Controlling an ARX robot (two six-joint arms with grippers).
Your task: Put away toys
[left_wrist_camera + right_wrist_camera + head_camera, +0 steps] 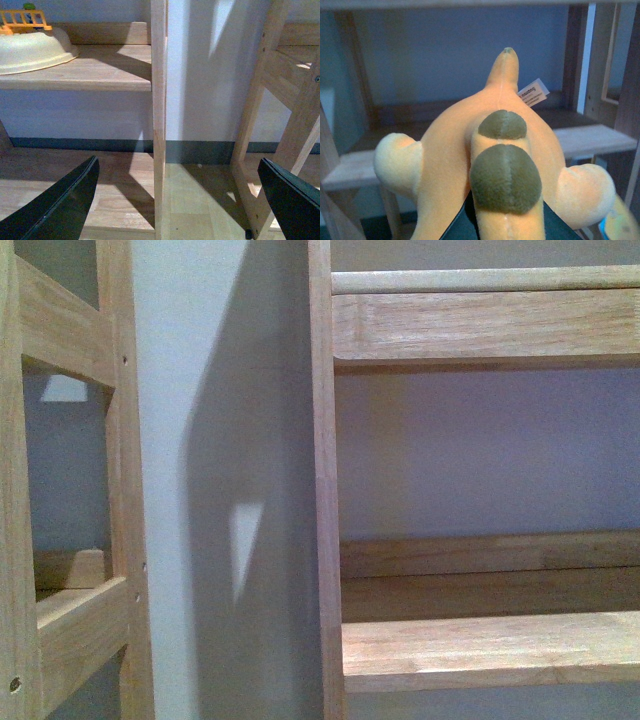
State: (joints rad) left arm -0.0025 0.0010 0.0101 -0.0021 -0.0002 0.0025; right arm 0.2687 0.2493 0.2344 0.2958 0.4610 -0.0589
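Note:
In the right wrist view my right gripper (502,227) is shut on the orange-yellow plush animal (450,150). The plush fills most of that view; it has olive-green round patches, two stubby pale limbs and a white sewn-in label (534,93). It hangs in front of a wooden shelf board (590,137). Its eye is hidden. In the left wrist view my left gripper (177,200) is open and empty, its dark fingers (65,205) spread wide low above the wooden floor, facing a shelf upright (159,115). Neither arm shows in the front view.
A cream bowl-shaped tub (32,50) with an orange-yellow plastic fence toy (24,20) sits on the upper shelf board. Wooden shelf frames (325,480) stand close ahead against a pale wall, with a second frame (120,490) at left. Another leg (260,125) stands right of the gap.

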